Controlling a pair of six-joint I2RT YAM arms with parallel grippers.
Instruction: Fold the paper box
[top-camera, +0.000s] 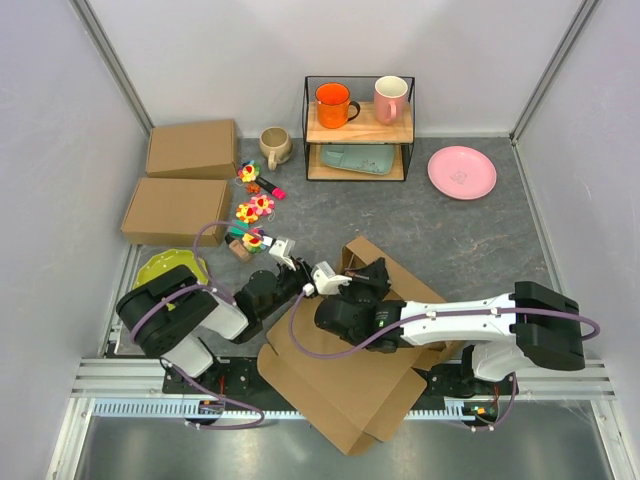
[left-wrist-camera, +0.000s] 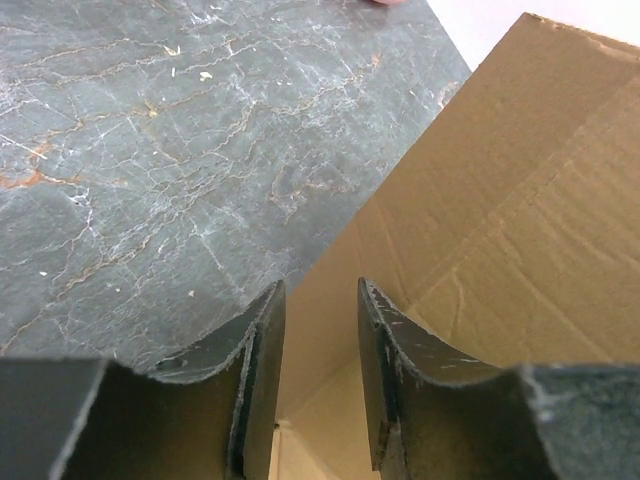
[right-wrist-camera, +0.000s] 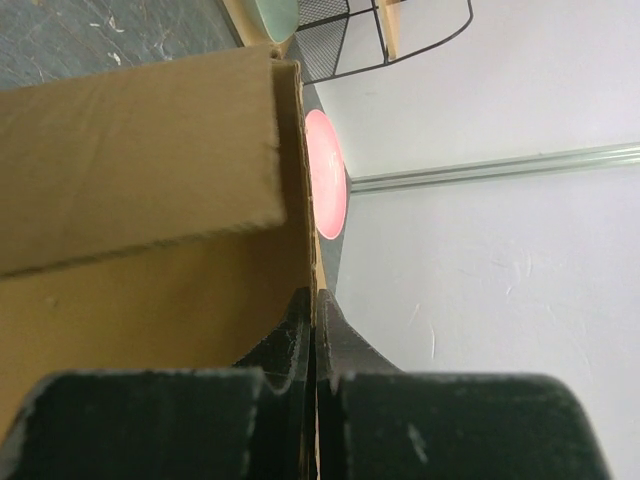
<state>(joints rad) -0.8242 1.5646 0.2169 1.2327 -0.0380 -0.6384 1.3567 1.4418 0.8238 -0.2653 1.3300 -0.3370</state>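
Paper box (right-wrist-camera: 150, 180) wall sits pinched in right gripper (right-wrist-camera: 316, 315).

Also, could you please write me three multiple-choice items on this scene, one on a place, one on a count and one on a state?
1. Where is the pink plate? A on the table, right of the wire shelf; B on the shelf's top board; C on its lower board.
2. How many mugs stand on the shelf's top board? A one; B two; C three.
3. What is the right gripper doing? A hanging open; B shut on a mug; C shut on the paper box's wall.
Key: 1 A, it lies on the table beside the shelf. 2 B, an orange mug and a pink mug stand there. 3 C, its fingers pinch the cardboard edge.
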